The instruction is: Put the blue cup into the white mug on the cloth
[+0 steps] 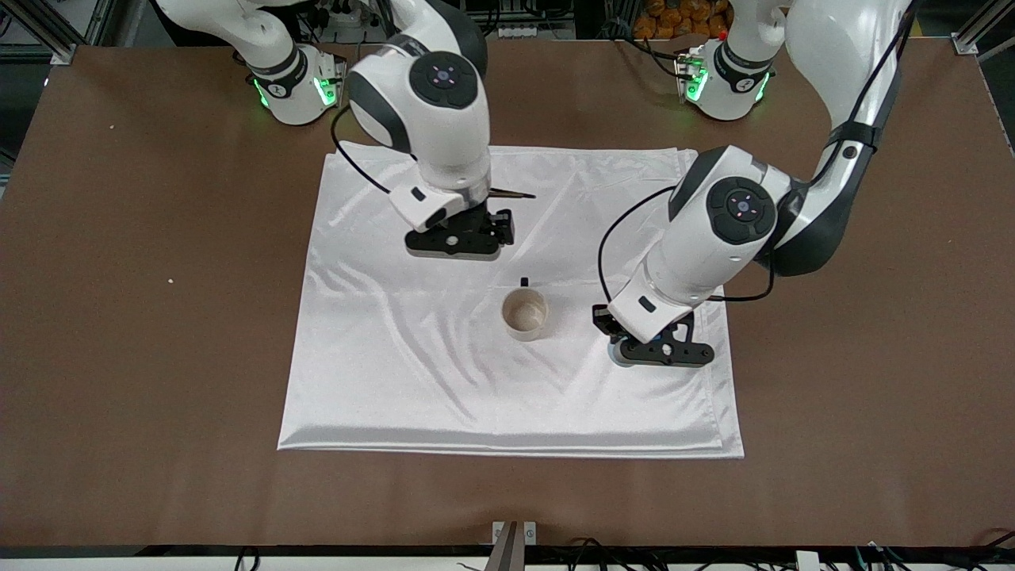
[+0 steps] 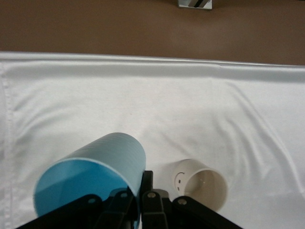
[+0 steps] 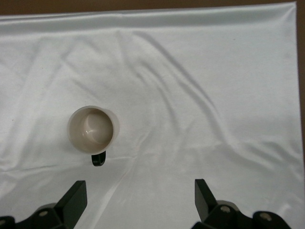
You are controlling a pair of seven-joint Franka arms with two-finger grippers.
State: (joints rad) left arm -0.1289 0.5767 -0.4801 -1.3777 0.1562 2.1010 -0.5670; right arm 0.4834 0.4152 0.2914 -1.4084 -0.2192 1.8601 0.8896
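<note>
blue cup (image 2: pixel 90 171): light, stiff, slippery; clamped at rim by left pincer (image 1: pixel 664 349) beside white mug (image 1: pixel 526 314) | right pincer (image 3: pixel 138 200): wide, empty, over cloth (image 1: pixel 396 357)

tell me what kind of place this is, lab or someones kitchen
Most likely a robotics lab, not a kitchen. Two robot arms are mounted at a bare brown table, metal framing and cables line its edges, and only a white cloth, a white mug and a blue cup are laid out.
</note>
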